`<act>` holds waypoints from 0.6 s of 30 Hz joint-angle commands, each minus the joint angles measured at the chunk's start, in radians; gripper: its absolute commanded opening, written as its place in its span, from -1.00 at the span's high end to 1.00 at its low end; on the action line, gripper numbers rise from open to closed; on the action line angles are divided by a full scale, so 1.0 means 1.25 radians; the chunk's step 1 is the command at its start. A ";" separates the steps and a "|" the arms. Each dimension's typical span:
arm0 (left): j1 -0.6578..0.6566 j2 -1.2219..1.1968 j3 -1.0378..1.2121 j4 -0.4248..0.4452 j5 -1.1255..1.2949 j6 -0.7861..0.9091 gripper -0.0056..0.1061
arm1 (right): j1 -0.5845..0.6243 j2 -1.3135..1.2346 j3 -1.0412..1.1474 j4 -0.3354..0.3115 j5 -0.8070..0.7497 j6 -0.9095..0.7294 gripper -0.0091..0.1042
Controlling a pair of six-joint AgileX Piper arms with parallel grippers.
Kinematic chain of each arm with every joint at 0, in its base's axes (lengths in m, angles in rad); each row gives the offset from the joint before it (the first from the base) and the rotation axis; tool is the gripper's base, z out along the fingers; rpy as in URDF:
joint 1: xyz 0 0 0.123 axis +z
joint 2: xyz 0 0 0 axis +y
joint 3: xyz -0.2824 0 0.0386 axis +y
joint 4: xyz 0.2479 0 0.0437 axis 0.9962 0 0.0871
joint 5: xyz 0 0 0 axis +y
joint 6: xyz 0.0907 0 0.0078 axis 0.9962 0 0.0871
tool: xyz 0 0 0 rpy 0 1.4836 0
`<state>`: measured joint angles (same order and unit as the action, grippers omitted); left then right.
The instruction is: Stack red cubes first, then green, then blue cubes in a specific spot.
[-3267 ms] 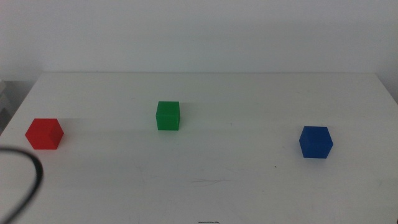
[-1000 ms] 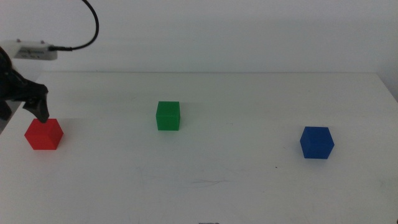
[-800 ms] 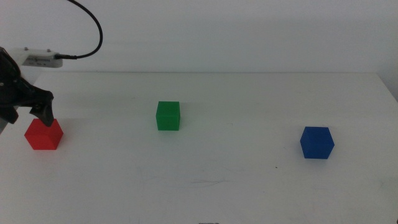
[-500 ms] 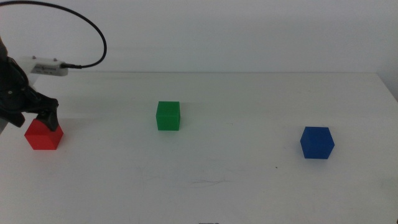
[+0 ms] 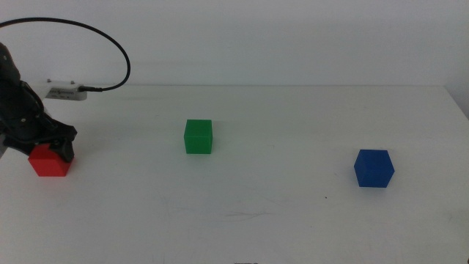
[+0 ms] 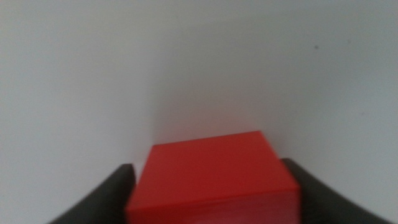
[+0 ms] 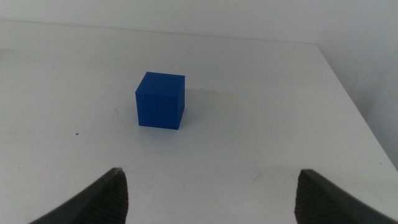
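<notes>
White tabletop (image 5: pixel 256 220); far left, left gripper (image 5: pixel 45 149) straddling red cube (image 5: pixel 50 161), jaws apart, unclamped.

Probably a lab: bare white table (image 5: pixel 293 220), blank wall (image 5: pixel 293 37).

No text, label, brand, number or sign can be read in any of the views. The faces of the red cube (image 5: pixel 50 162), the green cube (image 5: pixel 198 136) and the blue cube (image 5: pixel 373 168) are seen to be plain, and nothing is printed on the white desk (image 5: pixel 278 213). A small white tag (image 5: pixel 64 92) is seen on the cable by the left arm, but whatever is on it is too small to be made out.
</notes>
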<state>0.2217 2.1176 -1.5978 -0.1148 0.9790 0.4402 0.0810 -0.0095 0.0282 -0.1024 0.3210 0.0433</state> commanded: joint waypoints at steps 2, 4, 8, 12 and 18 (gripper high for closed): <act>-0.002 -0.048 -0.026 -0.019 -0.012 -0.001 -0.07 | -0.006 -0.009 -0.014 -0.013 -0.056 -0.013 -0.60; -0.002 -0.048 -0.026 -0.022 -0.003 -0.010 0.19 | -0.006 -0.009 -0.014 -0.013 -0.056 -0.013 -0.60; -0.002 -0.070 -0.026 -0.024 0.045 -0.038 0.55 | -0.006 -0.009 -0.014 -0.013 -0.056 -0.013 -0.60; -0.027 -0.137 -0.019 -0.012 0.064 -0.092 0.61 | -0.006 -0.009 -0.014 -0.013 -0.056 -0.013 -0.60; -0.119 -0.221 0.022 0.050 0.149 -0.249 0.61 | -0.006 -0.009 -0.014 -0.013 -0.056 -0.013 -0.60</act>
<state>0.1045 1.9225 -1.5594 -0.0602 1.1353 0.1993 0.0810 -0.0095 0.0282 -0.1024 0.3210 0.0433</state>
